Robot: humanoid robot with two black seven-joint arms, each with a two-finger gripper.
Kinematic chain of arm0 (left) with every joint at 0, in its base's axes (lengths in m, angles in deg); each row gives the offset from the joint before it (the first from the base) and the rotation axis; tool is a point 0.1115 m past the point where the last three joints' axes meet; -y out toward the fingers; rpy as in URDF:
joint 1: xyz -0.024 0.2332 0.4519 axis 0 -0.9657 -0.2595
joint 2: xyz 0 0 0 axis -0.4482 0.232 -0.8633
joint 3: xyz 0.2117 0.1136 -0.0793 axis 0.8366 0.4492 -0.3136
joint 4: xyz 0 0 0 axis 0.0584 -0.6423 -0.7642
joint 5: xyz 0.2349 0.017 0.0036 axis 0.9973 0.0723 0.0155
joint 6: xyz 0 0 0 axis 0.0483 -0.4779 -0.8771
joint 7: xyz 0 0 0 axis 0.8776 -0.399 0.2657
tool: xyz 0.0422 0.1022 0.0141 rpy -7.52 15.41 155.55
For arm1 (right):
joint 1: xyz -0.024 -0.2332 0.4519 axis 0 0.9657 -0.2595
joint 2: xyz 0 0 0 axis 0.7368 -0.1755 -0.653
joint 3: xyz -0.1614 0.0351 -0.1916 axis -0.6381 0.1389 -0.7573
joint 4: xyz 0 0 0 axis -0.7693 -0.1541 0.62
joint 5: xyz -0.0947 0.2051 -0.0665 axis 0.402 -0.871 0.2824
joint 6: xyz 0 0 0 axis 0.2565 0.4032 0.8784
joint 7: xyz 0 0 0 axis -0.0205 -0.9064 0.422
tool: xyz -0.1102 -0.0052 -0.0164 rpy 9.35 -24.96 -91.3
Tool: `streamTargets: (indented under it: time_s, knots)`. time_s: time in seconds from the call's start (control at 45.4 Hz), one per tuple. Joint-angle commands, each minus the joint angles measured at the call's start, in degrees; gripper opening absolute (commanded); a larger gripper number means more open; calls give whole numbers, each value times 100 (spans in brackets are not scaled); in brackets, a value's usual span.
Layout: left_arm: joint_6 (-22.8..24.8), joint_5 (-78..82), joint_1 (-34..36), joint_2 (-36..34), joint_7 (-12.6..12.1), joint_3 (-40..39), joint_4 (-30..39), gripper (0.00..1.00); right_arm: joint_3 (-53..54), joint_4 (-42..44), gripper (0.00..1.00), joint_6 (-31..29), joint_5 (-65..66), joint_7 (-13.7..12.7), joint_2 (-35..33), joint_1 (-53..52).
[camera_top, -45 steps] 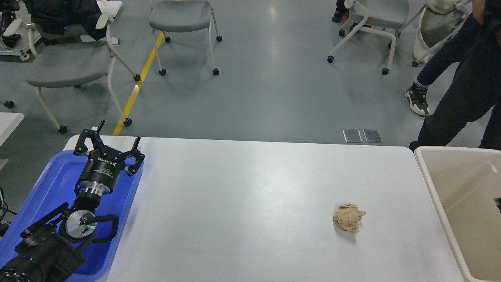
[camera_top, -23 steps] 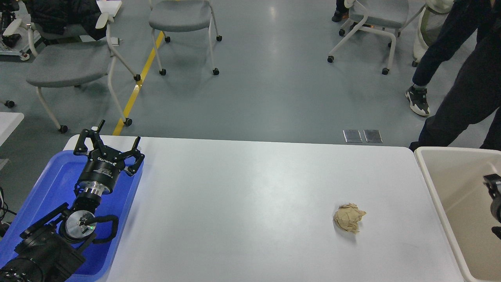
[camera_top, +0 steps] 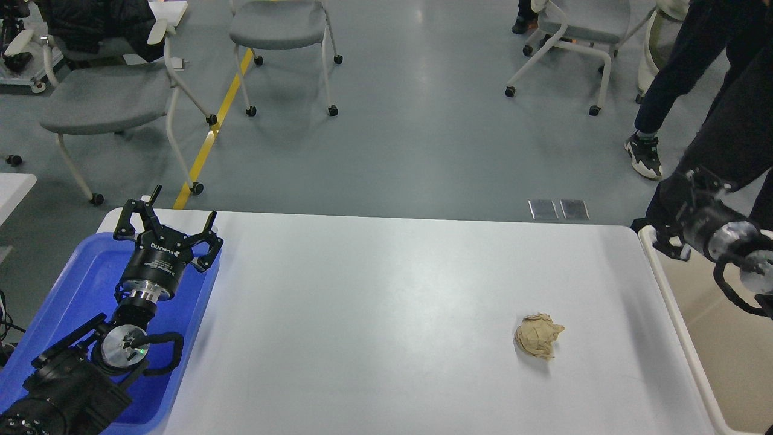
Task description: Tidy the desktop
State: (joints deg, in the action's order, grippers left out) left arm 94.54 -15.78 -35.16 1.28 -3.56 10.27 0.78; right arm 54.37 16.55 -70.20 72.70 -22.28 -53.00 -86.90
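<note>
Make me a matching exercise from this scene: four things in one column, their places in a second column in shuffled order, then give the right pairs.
Things
1. crumpled paper ball
2. left gripper
3. right gripper
4. blue tray

Places
A. at the left end of the desktop
B. lying on the desktop, right of its middle
C. above the far corner of the beige bin
D. open, over the blue tray's far right corner

Pairs: 1-B, 2-D, 3-C, 4-A
</note>
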Motion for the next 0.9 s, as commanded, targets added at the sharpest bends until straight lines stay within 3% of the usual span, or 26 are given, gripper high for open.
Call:
streamTargets:
  time_s: [0.0, 0.419, 0.881]
  knots:
    - [-16, 1, 0, 2, 0, 3, -4, 100, 635, -902, 100, -560, -735, 2, 504, -91]
    - [-16, 1, 0, 2, 0, 3, 4, 100, 1620, -675, 100, -1747, -753, 2, 2209, 410]
    - [-7, 1, 9, 2, 0, -6, 4, 100, 1594, 108, 100, -2152, -744, 2, 2693, 893]
